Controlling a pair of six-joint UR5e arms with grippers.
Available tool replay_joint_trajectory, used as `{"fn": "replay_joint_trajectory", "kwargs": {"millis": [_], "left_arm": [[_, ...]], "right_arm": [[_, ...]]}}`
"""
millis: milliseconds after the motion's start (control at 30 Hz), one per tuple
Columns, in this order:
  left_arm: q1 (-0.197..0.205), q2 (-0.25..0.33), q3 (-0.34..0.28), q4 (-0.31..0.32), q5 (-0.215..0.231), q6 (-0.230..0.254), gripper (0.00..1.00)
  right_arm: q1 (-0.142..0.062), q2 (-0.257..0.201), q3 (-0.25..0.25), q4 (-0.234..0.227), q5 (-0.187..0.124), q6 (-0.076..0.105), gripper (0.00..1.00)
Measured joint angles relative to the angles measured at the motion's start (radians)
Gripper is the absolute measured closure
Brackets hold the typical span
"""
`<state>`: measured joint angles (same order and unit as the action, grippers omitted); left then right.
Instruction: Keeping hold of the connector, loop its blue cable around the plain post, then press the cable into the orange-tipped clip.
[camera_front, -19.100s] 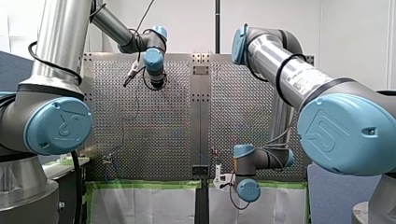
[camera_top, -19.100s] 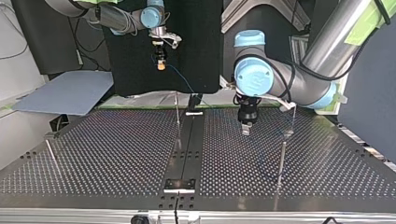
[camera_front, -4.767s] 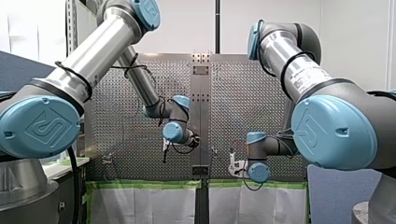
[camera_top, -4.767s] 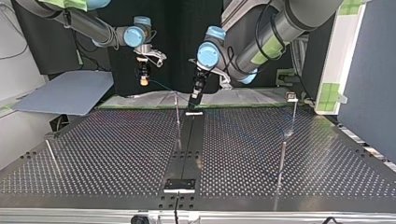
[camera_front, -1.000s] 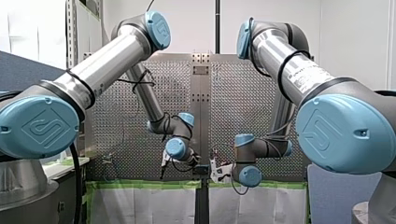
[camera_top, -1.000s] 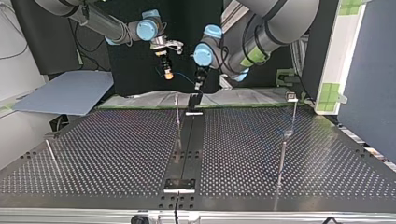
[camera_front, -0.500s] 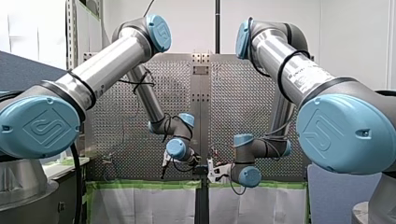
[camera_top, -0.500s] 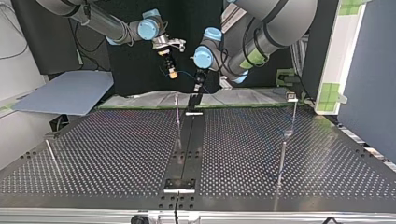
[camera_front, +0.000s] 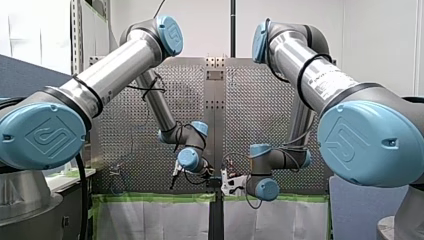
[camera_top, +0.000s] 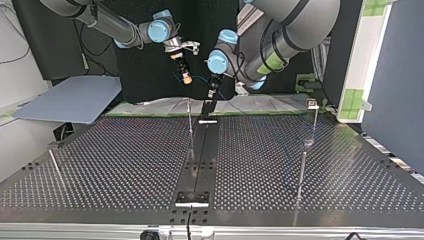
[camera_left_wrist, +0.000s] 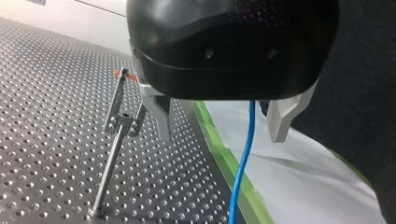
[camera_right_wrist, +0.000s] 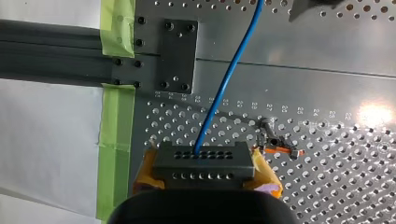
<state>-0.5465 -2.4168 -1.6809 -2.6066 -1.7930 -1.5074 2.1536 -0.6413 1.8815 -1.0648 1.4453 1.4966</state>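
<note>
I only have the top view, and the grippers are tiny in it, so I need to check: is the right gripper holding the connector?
Observer: Yes. The right wrist view shows the right gripper, which has yellow pads, shut on the connector.
Operator: And the left gripper?
Observer: In its wrist view the left gripper is open. The blue cable hangs between its fingers.
Operator: Is the cable clipped yet?
Observer: No. In the right wrist view the orange-tipped clip shows beside the gripper, and the cable is not in it.
</note>
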Motion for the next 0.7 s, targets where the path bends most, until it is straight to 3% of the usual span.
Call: {"fn": "replay_joint_trajectory", "kwargs": {"millis": [267,500,700], "left_arm": [[0.003,0.000,0.000,-0.001,-0.027,0.038,0.02],[0.006,0.000,0.000,0.002,-0.028,0.050,0.30],[0.009,0.000,0.000,0.005,-0.028,0.050,0.32]], "right_arm": [[0.003,0.001,0.000,-0.002,0.000,0.003,1.00],[0.003,0.002,0.000,-0.003,0.000,0.004,1.00],[0.003,0.002,0.000,-0.004,0.000,0.005,1.00]]}}
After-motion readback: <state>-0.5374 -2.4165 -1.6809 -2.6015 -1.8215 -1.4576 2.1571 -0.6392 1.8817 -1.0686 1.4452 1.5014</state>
